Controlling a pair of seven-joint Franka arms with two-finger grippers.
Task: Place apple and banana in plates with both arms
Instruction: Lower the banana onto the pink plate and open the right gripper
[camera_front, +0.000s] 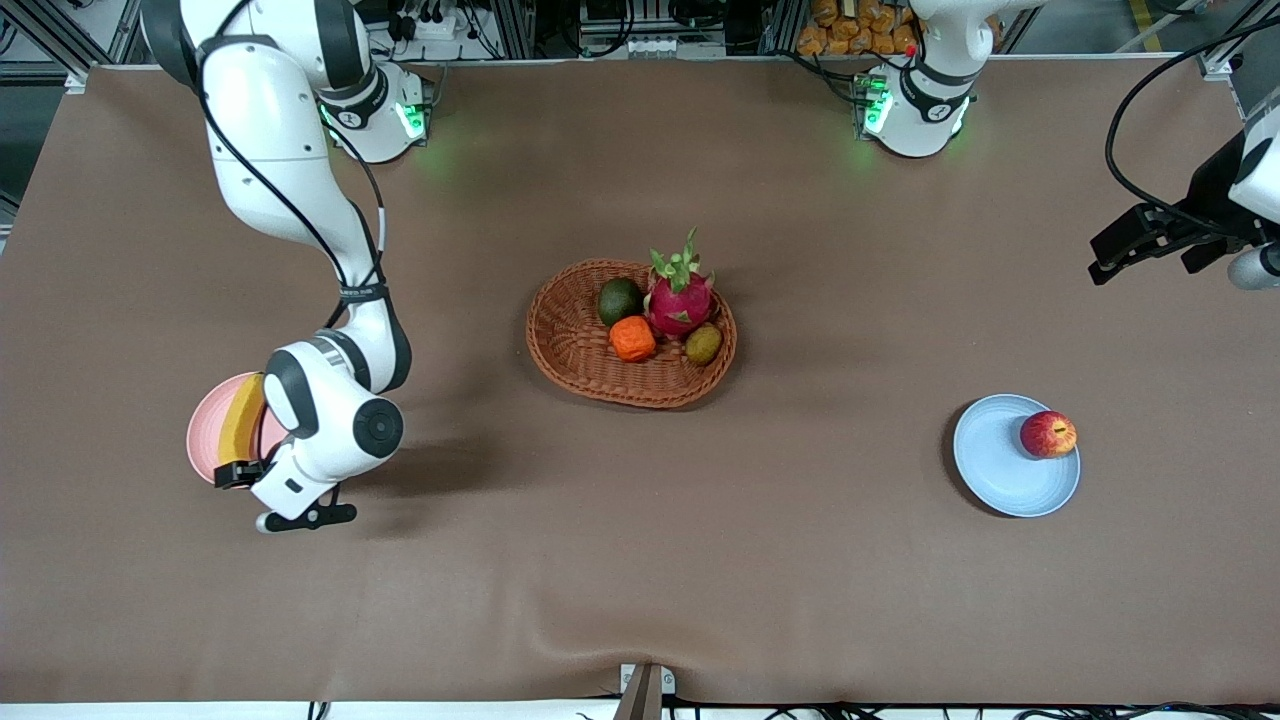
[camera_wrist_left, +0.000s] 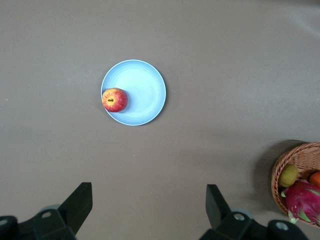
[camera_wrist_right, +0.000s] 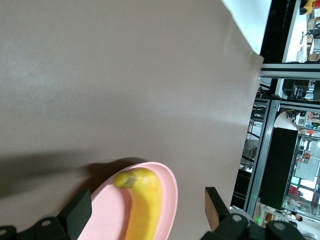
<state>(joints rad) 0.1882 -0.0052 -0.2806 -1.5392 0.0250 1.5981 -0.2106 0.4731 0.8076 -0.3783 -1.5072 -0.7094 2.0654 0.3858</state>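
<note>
The yellow banana (camera_front: 240, 420) lies in the pale pink plate (camera_front: 205, 437) toward the right arm's end of the table. My right gripper (camera_front: 262, 492) hangs low over that plate, open, with its fingers on either side of the banana (camera_wrist_right: 145, 205) and apart from it; the pink plate's rim (camera_wrist_right: 170, 190) shows there too. The red apple (camera_front: 1048, 434) sits at the edge of the pale blue plate (camera_front: 1000, 465) toward the left arm's end. My left gripper (camera_front: 1120, 255) is open and empty, raised high; its wrist view shows the apple (camera_wrist_left: 114, 99) on the blue plate (camera_wrist_left: 142, 87).
A brown wicker basket (camera_front: 570, 340) stands mid-table with a pink dragon fruit (camera_front: 680, 300), an orange ridged fruit (camera_front: 632, 339), a dark green fruit and a small brownish-green one. The basket (camera_wrist_left: 300, 155) also shows in the left wrist view. Brown cloth covers the table.
</note>
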